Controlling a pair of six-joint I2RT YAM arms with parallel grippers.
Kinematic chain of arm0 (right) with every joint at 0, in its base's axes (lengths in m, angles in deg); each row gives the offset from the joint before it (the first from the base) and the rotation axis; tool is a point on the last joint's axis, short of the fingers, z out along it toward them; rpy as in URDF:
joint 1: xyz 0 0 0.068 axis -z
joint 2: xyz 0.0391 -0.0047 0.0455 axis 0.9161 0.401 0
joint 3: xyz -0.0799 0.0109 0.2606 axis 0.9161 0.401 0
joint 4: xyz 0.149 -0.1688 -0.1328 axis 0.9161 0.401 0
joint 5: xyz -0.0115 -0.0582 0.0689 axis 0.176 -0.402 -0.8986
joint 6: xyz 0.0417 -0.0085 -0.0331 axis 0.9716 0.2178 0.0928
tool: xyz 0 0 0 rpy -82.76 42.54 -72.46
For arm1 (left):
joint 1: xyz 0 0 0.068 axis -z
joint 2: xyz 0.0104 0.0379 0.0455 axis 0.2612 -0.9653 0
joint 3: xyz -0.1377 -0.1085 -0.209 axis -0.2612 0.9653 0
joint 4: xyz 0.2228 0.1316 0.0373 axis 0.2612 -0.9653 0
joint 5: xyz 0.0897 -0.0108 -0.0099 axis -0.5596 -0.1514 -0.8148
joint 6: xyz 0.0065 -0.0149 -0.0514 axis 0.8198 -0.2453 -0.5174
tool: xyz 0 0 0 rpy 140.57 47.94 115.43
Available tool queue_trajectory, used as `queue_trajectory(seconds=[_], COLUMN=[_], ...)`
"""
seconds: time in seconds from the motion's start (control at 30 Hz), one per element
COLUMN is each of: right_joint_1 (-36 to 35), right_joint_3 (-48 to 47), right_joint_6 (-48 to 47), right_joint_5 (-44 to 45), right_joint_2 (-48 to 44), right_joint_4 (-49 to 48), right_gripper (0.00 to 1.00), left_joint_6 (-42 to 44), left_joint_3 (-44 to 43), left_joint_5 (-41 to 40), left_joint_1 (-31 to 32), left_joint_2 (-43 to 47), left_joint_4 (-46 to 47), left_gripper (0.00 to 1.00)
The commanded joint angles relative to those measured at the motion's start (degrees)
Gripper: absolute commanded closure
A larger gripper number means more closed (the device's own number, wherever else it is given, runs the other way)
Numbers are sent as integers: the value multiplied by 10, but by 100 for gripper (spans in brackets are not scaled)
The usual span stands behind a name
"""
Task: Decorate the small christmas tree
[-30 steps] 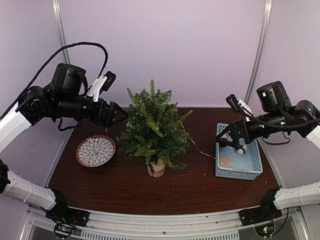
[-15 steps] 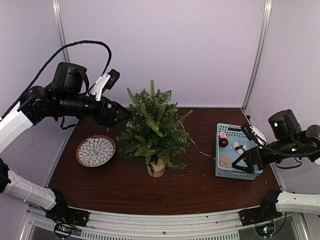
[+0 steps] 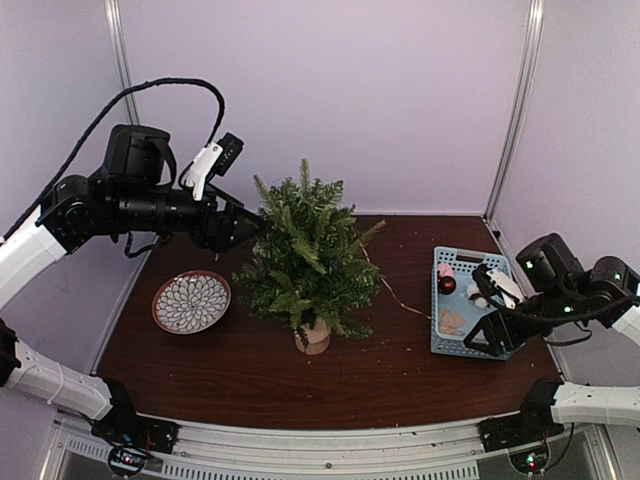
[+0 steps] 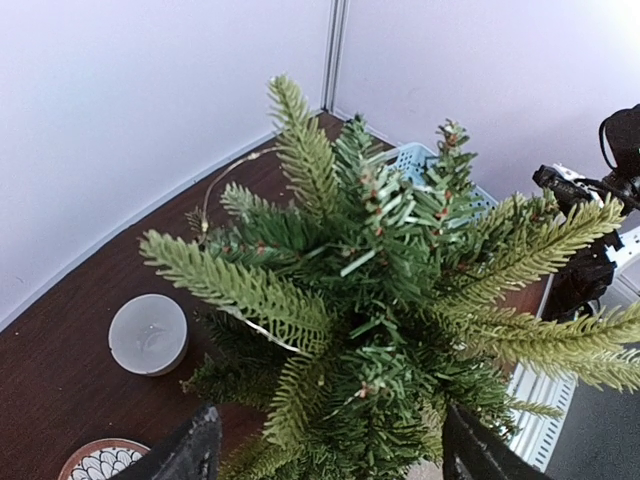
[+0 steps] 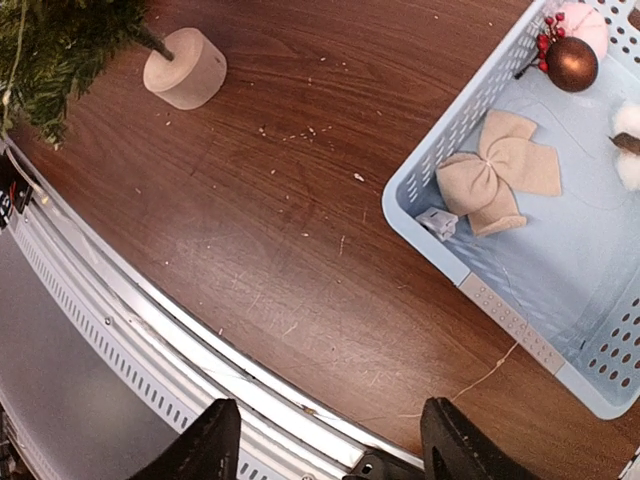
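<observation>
One small whitish bowl, by tree [image 4: 380, 280], left-wrist only

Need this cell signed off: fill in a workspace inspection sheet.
Surface: dark wood table, crumbs scattered.
Job's things: tree upright on its stump; blue basket holding a bow, a red bauble and other ornaments.
Clutter: patterned plate left of the tree; small whitish bowl behind it.
Grippers: left gripper open at the tree's upper branches; right gripper open, empty, above the table's near edge.
Cables: black cable looped over the left arm; thin wire running from tree toward basket.
Surroundings: pale walls, metal rail in front.
</observation>
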Motion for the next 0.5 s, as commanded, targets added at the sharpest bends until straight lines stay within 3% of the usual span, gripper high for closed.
queue_trajectory(seconds=[0.0, 0.23, 0.4, 0.47], right_joint_1=[3, 3, 3, 3], right_joint_3=[5, 11, 11, 9], right_joint_6=[8, 13, 14, 9], right_joint_5=[32, 34, 30, 19], right_joint_2=[3, 34, 43, 45], right_joint_4=[-11, -26, -46, -46], right_gripper=[36, 42, 65, 81], left_joint_6=[22, 28, 30, 31], left_joint_3=[6, 16, 19, 20], left_joint_5=[12, 7, 4, 2], left_joint_1=[-2, -2, -2, -2], left_joint_2=[7, 14, 17, 18], left_joint_4=[40, 50, 55, 57], left_gripper=[24, 25, 27, 28])
